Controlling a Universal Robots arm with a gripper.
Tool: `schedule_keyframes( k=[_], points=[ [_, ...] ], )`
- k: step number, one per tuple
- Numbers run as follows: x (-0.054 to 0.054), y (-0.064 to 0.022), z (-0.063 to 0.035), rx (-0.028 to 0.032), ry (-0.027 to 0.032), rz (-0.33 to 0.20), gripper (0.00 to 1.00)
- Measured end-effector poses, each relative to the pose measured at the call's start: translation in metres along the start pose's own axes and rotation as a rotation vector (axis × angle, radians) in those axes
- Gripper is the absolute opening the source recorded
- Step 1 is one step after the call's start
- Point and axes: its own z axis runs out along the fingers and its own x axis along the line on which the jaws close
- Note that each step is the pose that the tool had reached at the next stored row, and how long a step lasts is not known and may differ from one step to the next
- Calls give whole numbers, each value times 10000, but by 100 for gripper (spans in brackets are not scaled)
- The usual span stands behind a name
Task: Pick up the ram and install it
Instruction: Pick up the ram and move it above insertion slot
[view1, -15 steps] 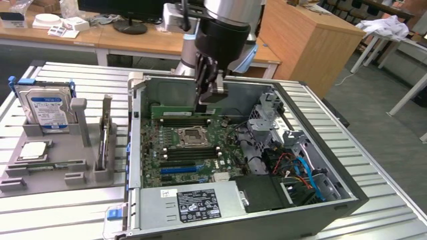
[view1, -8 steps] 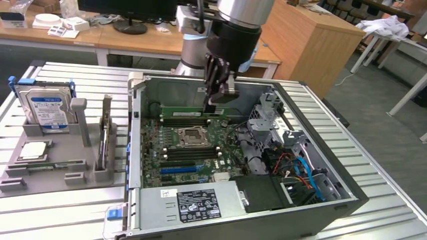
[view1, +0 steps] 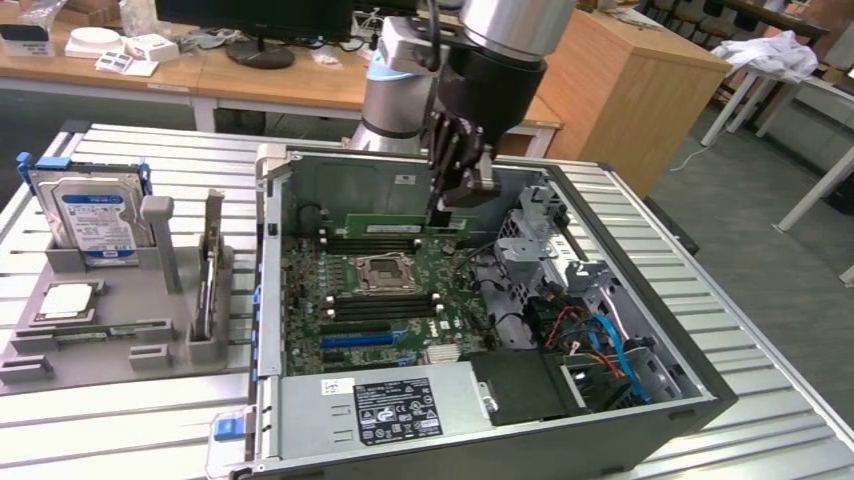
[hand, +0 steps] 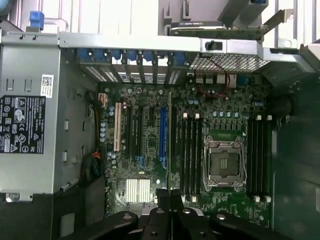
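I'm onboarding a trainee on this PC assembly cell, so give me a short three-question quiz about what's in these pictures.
1. True or false: the gripper is shut on the ram.
2. Fill in: the hard drive standing in the gray holder bears a ____ label.
3. The ram is held over: A) the hard drive, B) the motherboard, C) the gray holder.
Key: 1 true; 2 blue; 3 B.

Bare ribbed metal table (view1: 134, 420), dull sheen. Matt grey plastic parts holder (view1: 80, 345). Matt sheet-metal computer case (view1: 347, 185). Matt green board on ram (view1: 387, 226). Smooth wood cabinet (view1: 614, 90).
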Motion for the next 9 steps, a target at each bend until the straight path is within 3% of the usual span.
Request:
schedule_keyframes(
  k=[6, 9],
  points=[
    [5, -151, -8, -10, 0, 0, 12],
    [5, -160, -8, -10, 0, -1, 12]
  ],
)
